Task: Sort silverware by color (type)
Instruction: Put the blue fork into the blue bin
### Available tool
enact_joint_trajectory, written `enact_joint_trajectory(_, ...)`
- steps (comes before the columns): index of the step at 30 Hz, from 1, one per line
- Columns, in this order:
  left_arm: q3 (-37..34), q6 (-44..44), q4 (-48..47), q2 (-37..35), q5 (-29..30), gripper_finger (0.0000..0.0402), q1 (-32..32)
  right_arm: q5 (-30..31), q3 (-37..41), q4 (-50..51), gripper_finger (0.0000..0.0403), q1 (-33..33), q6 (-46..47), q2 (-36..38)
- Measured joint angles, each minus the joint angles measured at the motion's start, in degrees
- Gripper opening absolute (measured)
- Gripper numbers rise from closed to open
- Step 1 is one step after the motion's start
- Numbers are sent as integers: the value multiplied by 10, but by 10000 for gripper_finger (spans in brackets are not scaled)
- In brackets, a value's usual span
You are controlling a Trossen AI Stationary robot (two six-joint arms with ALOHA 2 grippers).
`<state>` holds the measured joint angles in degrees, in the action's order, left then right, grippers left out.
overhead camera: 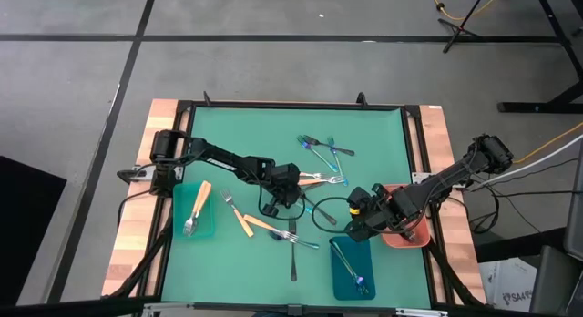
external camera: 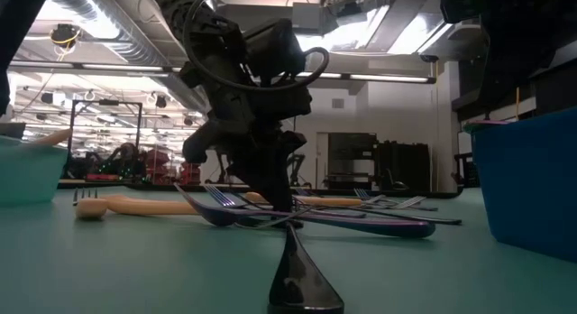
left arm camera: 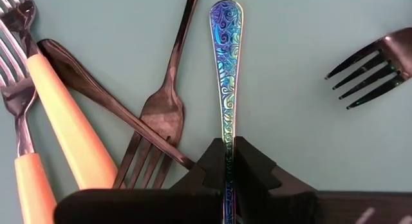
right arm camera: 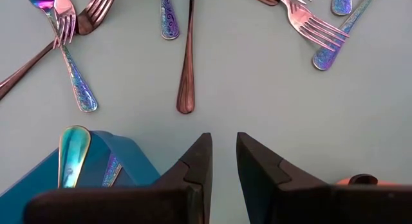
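Observation:
Silverware lies scattered on the green table: iridescent and dark pieces [overhead camera: 321, 149] toward the far side, orange-handled forks [overhead camera: 246, 221] and a dark utensil [overhead camera: 293, 255] nearer. My left gripper [overhead camera: 282, 188] stands mid-table, pointing down, shut on an iridescent utensil [left arm camera: 226, 63]. Beside it lie dark forks [left arm camera: 161, 114] and orange handles [left arm camera: 64, 127]. My right gripper [right arm camera: 223, 156] hovers open over bare table between the blue tray [right arm camera: 103, 153] and the salmon tray [overhead camera: 407, 228]. The teal tray [overhead camera: 193, 212] holds an orange-handled spoon. My left gripper pinches the iridescent utensil's patterned handle [left arm camera: 228, 135] between its two fingers, well back from the rounded free end [left arm camera: 226, 11]. The fingers come from above, pointing down [external camera: 261, 183]. The utensil's head end is hidden under the gripper. Whether it is off the table cannot be told.
The blue tray [overhead camera: 351, 267] near the front edge holds iridescent pieces [right arm camera: 72, 153]. A dark utensil [right arm camera: 187, 63] and iridescent forks [right arm camera: 64, 50] lie ahead of my right gripper. Wooden strips [overhead camera: 137, 217] border the table on both sides. Cables loop between the two grippers [overhead camera: 323, 208].

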<state>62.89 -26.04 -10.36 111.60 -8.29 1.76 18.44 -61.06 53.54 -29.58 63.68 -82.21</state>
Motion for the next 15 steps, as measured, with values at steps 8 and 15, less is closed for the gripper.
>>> enact_joint_trajectory(8, -2, 50, 4, -23, 2, 10, 0, 4, 0, 1, 62, 0, 0, 0)
enact_joint_trajectory(15, -1, 82, 14, -33, 1, 10, -1, 4, 0, 8, 62, 0, -12, 2)
